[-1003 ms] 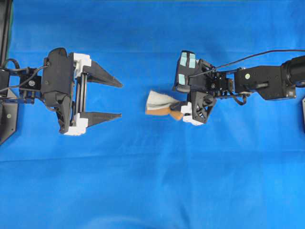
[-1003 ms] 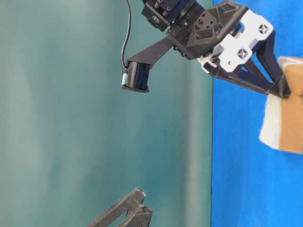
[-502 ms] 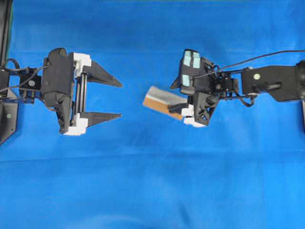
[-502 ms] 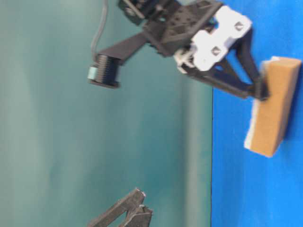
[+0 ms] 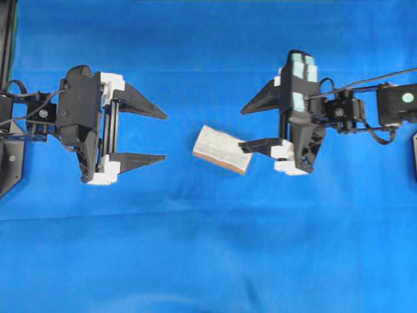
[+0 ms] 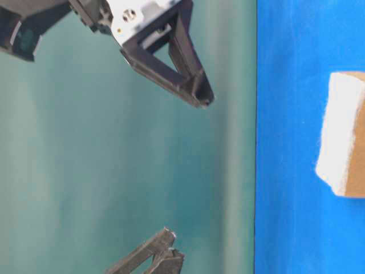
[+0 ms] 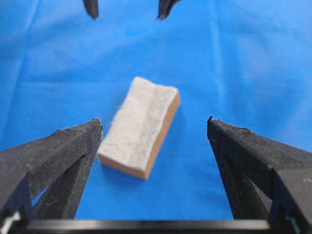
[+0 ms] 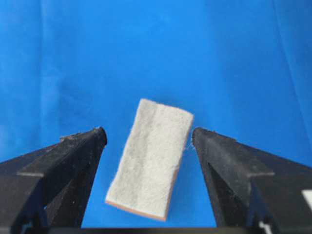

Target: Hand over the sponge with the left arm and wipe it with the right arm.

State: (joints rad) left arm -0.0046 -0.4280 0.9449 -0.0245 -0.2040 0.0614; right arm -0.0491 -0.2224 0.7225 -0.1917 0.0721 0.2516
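Observation:
The sponge (image 5: 221, 149) lies flat on the blue cloth between the two arms, pale rough face up, its orange-tan layer showing along the edge. My left gripper (image 5: 165, 136) stands open to its left, apart from it; in the left wrist view the sponge (image 7: 139, 126) sits just ahead of the spread fingers (image 7: 68, 146). My right gripper (image 5: 242, 129), with pale green squares on its housing, is open to the sponge's right. In the table-level view it (image 6: 201, 96) hangs well off the cloth while the sponge (image 6: 342, 149) rests alone. From the right wrist, the sponge (image 8: 151, 157) lies below the open fingers (image 8: 73, 153).
Blue cloth (image 5: 208, 248) covers the whole table. A black frame (image 5: 8, 39) stands at the far left edge. A cable (image 5: 365, 79) runs along the right arm. The teal backdrop (image 6: 85, 148) fills the table-level view beside the cloth.
The right gripper has let go of the sponge, turned and pulled back to the right and up. The sponge has dropped flat, pale face up. The left arm has not moved.

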